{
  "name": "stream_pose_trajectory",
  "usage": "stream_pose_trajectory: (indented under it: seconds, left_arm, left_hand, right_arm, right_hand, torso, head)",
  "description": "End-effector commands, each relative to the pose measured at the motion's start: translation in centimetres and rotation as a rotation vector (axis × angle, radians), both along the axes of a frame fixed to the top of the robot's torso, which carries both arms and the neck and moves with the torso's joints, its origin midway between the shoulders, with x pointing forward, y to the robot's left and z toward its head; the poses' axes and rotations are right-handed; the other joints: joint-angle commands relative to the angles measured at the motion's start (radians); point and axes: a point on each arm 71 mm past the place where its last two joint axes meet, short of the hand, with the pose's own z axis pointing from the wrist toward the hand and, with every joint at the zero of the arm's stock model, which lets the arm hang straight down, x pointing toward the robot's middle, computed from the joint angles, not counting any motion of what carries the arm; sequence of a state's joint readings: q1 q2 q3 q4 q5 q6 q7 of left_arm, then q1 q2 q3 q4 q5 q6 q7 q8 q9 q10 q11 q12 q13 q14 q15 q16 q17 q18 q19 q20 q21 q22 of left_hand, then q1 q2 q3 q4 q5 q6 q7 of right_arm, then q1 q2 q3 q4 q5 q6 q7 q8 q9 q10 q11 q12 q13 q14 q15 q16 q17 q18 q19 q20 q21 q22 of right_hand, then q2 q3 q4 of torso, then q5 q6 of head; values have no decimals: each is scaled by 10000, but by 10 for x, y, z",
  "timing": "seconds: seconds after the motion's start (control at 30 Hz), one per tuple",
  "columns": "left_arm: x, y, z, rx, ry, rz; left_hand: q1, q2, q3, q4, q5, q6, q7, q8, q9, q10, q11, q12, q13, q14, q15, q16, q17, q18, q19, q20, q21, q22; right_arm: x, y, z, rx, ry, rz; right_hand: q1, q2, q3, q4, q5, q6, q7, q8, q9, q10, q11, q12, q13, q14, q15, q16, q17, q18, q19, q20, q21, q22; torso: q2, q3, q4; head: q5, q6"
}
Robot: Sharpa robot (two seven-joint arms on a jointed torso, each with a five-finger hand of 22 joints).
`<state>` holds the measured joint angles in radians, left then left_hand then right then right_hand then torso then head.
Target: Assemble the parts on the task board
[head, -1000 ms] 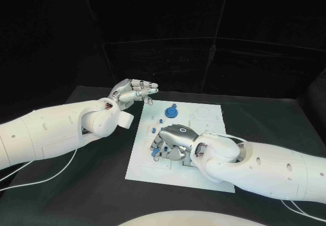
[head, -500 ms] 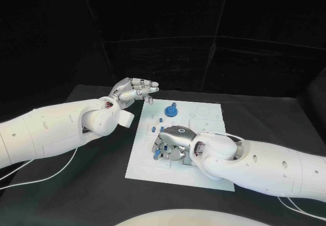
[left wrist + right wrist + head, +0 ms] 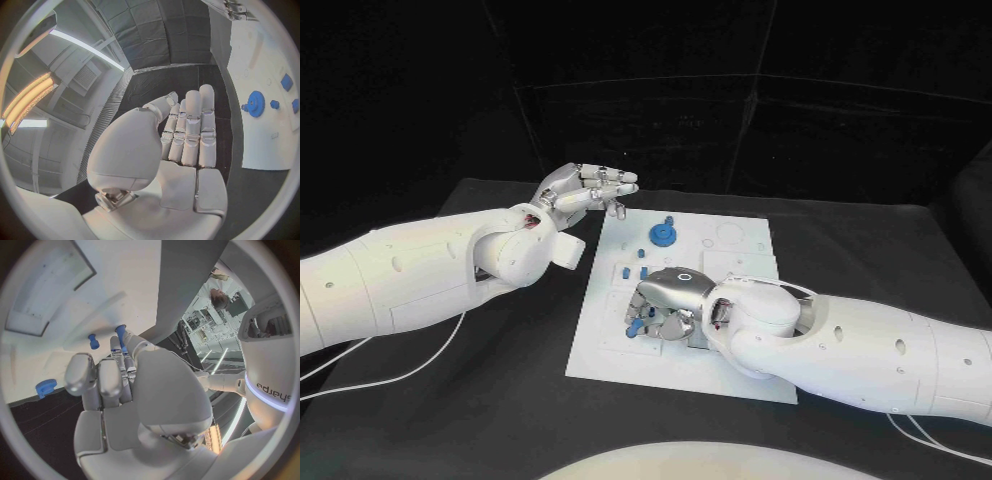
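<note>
The white task board [image 3: 733, 370] lies mid-table. A blue gear [image 3: 664, 237] stands near its far edge, with small blue pieces [image 3: 629, 272] just in front of it. My right hand [image 3: 671, 303] is low over the board's middle-left, palm down. Its fingertips pinch a short blue peg [image 3: 120, 335] that also shows under the fingers [image 3: 635, 325]; another small blue piece [image 3: 93, 341] and the gear [image 3: 45, 388] lie beyond. My left hand [image 3: 589, 189] hovers off the board's far-left corner, fingers straight [image 3: 190, 130], holding nothing. The gear [image 3: 255, 103] sits on the board [image 3: 262, 60] beside it.
White cables [image 3: 401, 375] trail over the black table at the near left. Bare board [image 3: 733, 240] with round outlines sits at the far right. A rectangular recess [image 3: 47, 295] is cut into the board ahead of the right hand.
The right hand has crept slightly toward the board's left edge over the blue pieces. The left hand has stayed where it was.
</note>
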<state>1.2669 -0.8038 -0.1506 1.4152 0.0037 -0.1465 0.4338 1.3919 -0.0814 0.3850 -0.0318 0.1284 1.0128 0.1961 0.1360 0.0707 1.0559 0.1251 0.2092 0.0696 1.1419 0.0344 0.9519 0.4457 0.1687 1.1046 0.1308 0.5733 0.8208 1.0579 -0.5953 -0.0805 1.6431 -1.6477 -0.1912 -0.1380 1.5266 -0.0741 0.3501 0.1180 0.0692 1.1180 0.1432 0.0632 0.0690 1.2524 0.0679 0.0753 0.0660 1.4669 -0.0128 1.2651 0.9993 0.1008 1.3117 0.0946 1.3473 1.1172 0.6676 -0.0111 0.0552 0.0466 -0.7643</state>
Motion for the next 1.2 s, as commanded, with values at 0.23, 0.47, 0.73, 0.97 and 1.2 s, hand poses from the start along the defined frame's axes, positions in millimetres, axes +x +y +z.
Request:
stream_pose_trajectory:
  seconds: [0.23, 0.47, 0.73, 0.97, 1.2]
  left_arm:
    - [0, -1, 2, -116, -76, -97]
    - [0, -2, 2, -121, -63, -127]
    - [-1, -2, 1, -119, -28, -161]
    - [-1, -2, 1, -112, -8, -168]
    - [0, -1, 1, -99, 1, -149]
  left_hand:
    - [55, 19, -66, -16, 51, -26, -7, 44, 12, -44, -4, 32, 5, -59, 14, 38, -10, 143, 25, 29, -56, -17]
    - [55, 19, -66, -16, 51, -26, -7, 44, 12, -44, -4, 32, 5, -59, 14, 38, -10, 143, 25, 29, -56, -17]
    - [55, 19, -66, -16, 51, -26, -7, 44, 12, -44, -4, 32, 5, -59, 14, 38, -10, 143, 25, 29, -56, -17]
    - [55, 19, -66, -16, 51, -26, -7, 44, 12, -44, -4, 32, 5, -59, 14, 38, -10, 143, 25, 29, -56, -17]
    - [55, 19, -66, -16, 51, -26, -7, 44, 12, -44, -4, 32, 5, -59, 14, 38, -10, 143, 25, 29, -56, -17]
  right_arm:
    - [-1, 3, -1, -392, -219, -17]
    - [-1, 10, -1, -388, -344, -16]
    - [-2, 12, 0, -302, -406, -28]
    - [-2, 13, 0, -226, -440, -9]
    - [-3, 11, 4, 213, -621, -16]
  right_hand:
    - [-246, -122, 91, -15, -27, -45, 62, 23, -7, -125, 89, -123, -20, 112, 67, -2, -19, -42, -96, 57, -34, -25]
    - [-461, -296, 126, -4, -20, -324, 151, -24, -40, -410, 184, -132, -24, 104, 147, 12, -30, -40, -124, 126, -39, -33]
    - [-544, -370, 176, -23, -21, -565, 129, -32, -50, -444, 181, -104, -10, 102, 155, 34, -22, -37, -131, 151, -31, -23]
    - [-635, -448, 202, -29, -19, -824, 106, -38, -58, -484, 175, -103, -8, 94, 153, 34, -45, -27, -160, 156, -46, -55]
    - [-1246, -966, -603, 34, 14, -2348, 35, -24, -54, -2025, 358, -105, -33, -229, 290, -693, -1183, 226, -986, 261, -822, -1365]
  torso:
    - [-10, -2, 3]
    - [-6, -6, 19]
    - [-8, -2, 3]
    - [-12, 1, 11]
    - [-10, 6, 2]
  head:
    - [15, 8]
    - [-2, 18]
    - [39, 9]
    - [45, 18]
    - [45, 26]
